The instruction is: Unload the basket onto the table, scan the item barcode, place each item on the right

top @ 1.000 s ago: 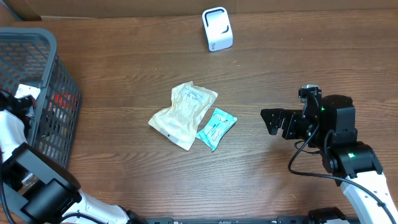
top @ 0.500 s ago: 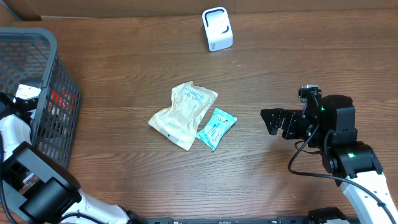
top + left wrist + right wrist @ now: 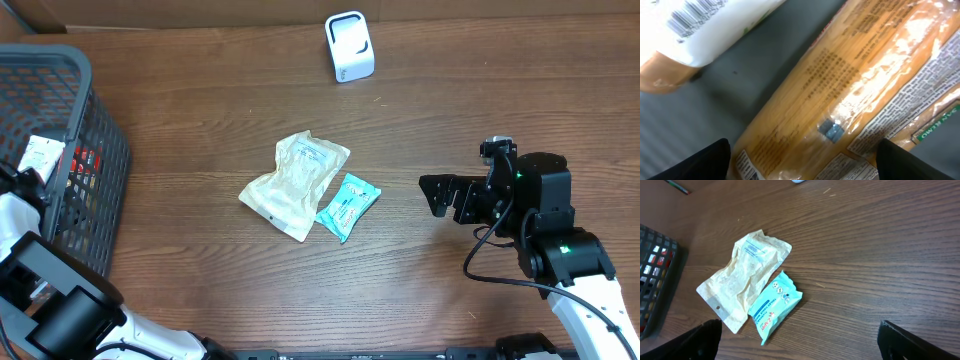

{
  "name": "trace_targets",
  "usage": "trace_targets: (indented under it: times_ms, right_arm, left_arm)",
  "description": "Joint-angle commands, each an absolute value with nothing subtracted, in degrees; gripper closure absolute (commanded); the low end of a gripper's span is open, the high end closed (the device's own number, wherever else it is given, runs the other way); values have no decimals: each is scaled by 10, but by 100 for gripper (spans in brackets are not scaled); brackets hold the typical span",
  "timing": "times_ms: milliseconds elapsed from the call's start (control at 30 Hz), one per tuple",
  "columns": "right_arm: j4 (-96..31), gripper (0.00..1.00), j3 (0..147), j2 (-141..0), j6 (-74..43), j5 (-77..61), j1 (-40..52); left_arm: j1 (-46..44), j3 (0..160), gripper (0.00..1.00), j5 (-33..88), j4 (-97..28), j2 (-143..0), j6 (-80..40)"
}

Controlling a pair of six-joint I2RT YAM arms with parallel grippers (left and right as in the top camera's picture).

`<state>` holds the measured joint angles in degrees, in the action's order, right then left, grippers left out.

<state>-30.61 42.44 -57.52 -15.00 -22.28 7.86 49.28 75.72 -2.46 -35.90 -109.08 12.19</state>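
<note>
My left gripper is down inside the dark mesh basket at the table's left edge. It is open, with its black fingers wide apart over a long yellow clear-wrapped packet with printed labels. A white tube with a barcode lies beside that packet. My right gripper hangs open over bare wood on the right, with nothing between its fingertips. A cream pouch and a teal tissue pack lie mid-table. The white scanner stands at the back.
The basket holds several packaged goods, some red. A cardboard edge runs along the back of the wooden table. In the right wrist view the cream pouch and teal pack lie left of centre.
My left arm has shifted slightly lower inside the basket, and its fingers narrowed a little. The right arm and the table items have not moved.
</note>
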Motion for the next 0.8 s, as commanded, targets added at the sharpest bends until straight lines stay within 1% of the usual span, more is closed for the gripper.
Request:
trace_targets:
  times_ms: [0, 67, 200, 300, 400, 567, 700, 767]
  right_arm:
    - [-303, 0, 438, -574, -147, -226, 74]
    - [-303, 0, 438, -574, -147, -226, 74]
    - [-303, 0, 438, -574, -147, -226, 74]
    - [-303, 0, 438, -574, -147, -226, 74]
    - [-303, 0, 438, -574, -147, -226, 74]
    - [-303, 0, 438, -574, -147, -226, 74]
    - [-303, 0, 438, -574, -147, -226, 74]
    - [-303, 0, 438, -574, -147, -226, 74]
  left_arm:
    - [495, 743, 15, 18, -361, -1114, 181]
    - [492, 743, 11, 39, -361, -1115, 200]
    - [491, 744, 7, 53, -359, -1115, 206]
    - [491, 757, 4, 87, -363, -1114, 206]
    - [491, 775, 3, 90, -376, -1114, 209]
    - [491, 775, 4, 87, -377, -1121, 242]
    - [491, 770, 5, 84, -378, -1140, 243]
    - [491, 770, 13, 84, -386, -1159, 243]
